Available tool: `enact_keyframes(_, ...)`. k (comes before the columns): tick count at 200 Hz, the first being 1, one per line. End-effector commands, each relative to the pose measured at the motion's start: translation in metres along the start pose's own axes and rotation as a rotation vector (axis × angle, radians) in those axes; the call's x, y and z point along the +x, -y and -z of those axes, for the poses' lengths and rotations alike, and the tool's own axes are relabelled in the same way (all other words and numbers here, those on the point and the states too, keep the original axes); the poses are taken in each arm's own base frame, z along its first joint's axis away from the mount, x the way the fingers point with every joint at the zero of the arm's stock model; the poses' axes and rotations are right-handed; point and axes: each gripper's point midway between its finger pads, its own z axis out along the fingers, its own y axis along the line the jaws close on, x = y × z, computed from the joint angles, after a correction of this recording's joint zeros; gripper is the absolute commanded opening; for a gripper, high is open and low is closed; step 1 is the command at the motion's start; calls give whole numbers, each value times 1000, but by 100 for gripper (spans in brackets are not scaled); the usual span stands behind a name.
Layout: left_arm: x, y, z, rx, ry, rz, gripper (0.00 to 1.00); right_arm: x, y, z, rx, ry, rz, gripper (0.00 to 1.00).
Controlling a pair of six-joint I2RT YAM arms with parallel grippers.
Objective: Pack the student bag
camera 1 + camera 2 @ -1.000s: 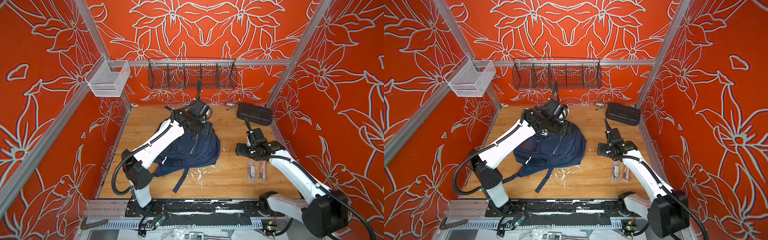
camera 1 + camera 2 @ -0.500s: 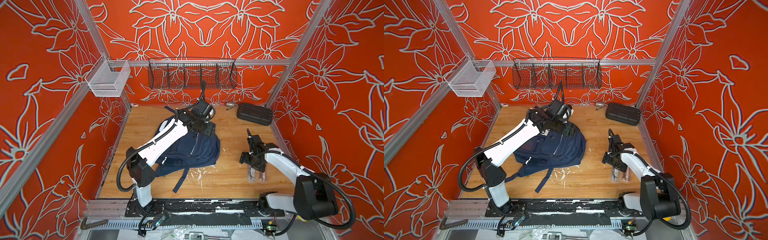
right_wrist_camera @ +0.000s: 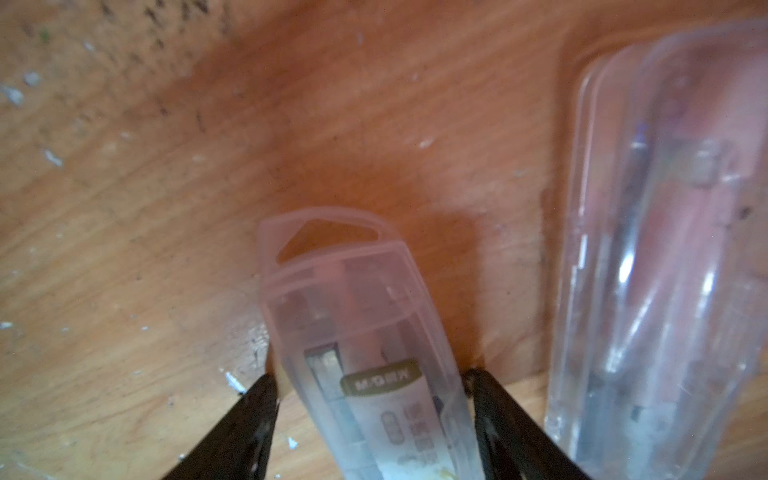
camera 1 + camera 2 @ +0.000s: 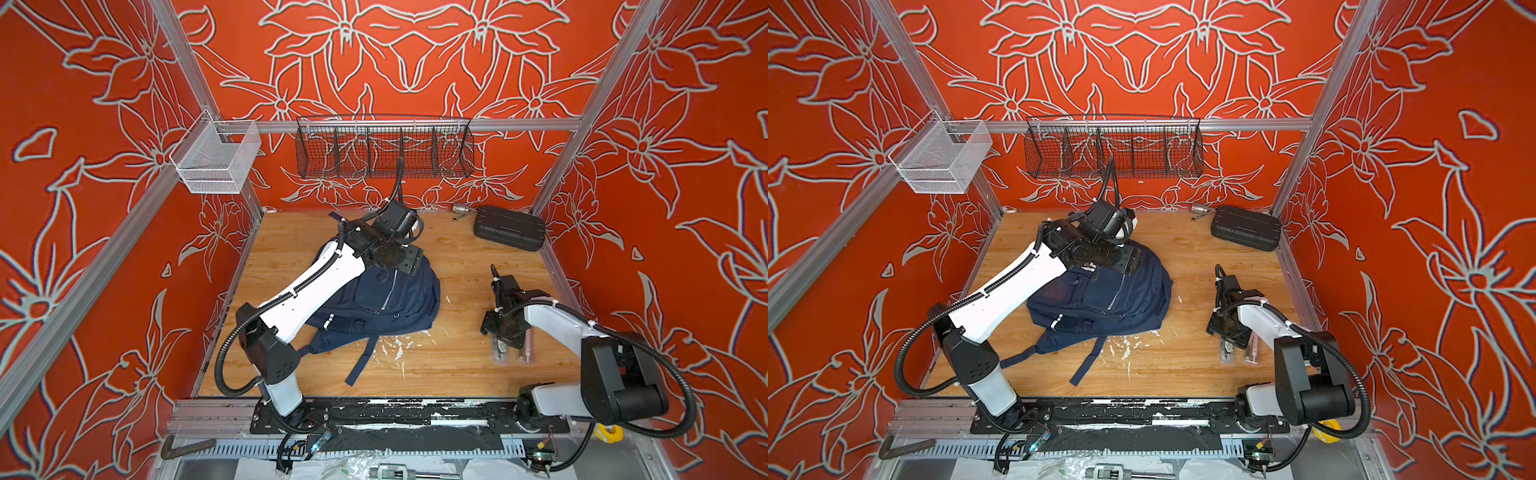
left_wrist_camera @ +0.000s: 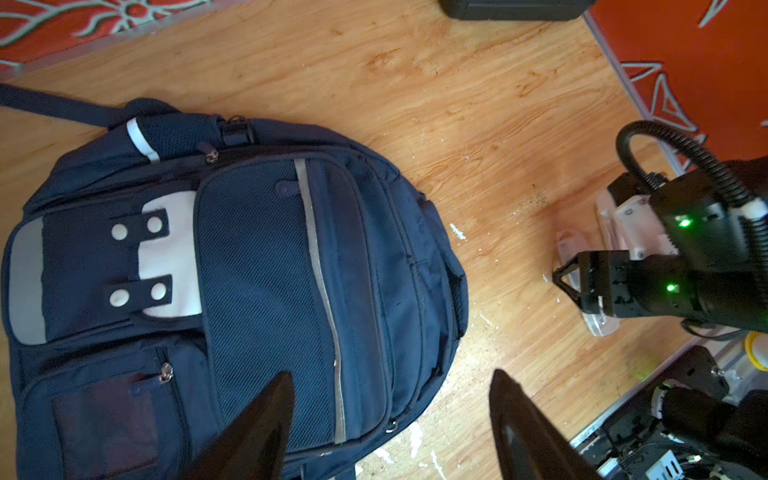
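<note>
The student bag point(image 4: 386, 299) point(image 4: 1113, 295) point(image 5: 257, 270) lies flat on the wooden floor, navy with a white patch and silver strips, its zips closed. My left gripper point(image 4: 409, 259) point(image 5: 390, 374) hovers open over the bag's top edge, holding nothing. My right gripper point(image 4: 505, 347) point(image 3: 370, 378) is down at the floor on the right. Its jaws straddle a clear plastic case point(image 3: 357, 316) that lies on the wood. One finger touches the case and a thin gap shows at the other. A second clear case point(image 3: 665, 249) lies right beside it.
A black ribbed hard case point(image 4: 509, 227) and a small metal part point(image 4: 459, 209) sit at the back right corner. A black wire basket point(image 4: 384, 149) and a white mesh basket point(image 4: 216, 162) hang on the rail. White flecks point(image 4: 395, 345) dot the floor.
My right gripper has moved toward the front and come down over the clear case, and its jaws have narrowed round it. The left gripper has barely moved over the bag.
</note>
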Motion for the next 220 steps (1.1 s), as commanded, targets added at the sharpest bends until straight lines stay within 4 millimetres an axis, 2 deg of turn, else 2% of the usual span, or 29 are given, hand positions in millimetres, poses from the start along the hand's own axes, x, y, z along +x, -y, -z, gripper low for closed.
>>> enact_keyframes(1, 19, -11, 6, -44, -43, -8, 73, 10, -10, -11, -53, -54, -9, 67)
enact_keyframes(34, 64, -21, -13, -77, -191, -2, 69, 6, -20, -3, -100, -42, 3, 53)
enact_keyframes(55, 90, -24, -26, -91, -278, 23, 69, -1, -28, 11, -139, -6, 10, 47)
enact_keyframes(67, 98, -27, -33, -118, -300, 32, 69, -6, -33, 21, -166, 21, 9, 44)
enact_keyframes(88, 99, -23, -45, -135, -298, 34, 71, -14, -42, 40, -217, 69, 7, 39)
enact_keyframes(115, 94, -13, -59, -139, -275, 5, 72, -20, -50, 58, -256, 108, 7, 38)
enact_keyframes(148, 96, -13, -79, -183, -306, -1, 72, -21, -56, 66, -287, 115, 10, 37)
enact_keyframes(179, 93, -25, -92, -282, -316, 9, 71, -22, -60, 70, -299, 121, 13, 36)
enact_keyframes(196, 95, -26, -99, -297, -335, 12, 61, -23, -63, 72, -309, 125, 17, 34)
enact_keyframes(208, 94, -29, -97, -324, -344, 24, 47, -23, -65, 75, -316, 127, 22, 33)
enact_keyframes(220, 90, -32, -89, -342, -325, 36, 26, -25, -67, 78, -326, 133, 25, 33)
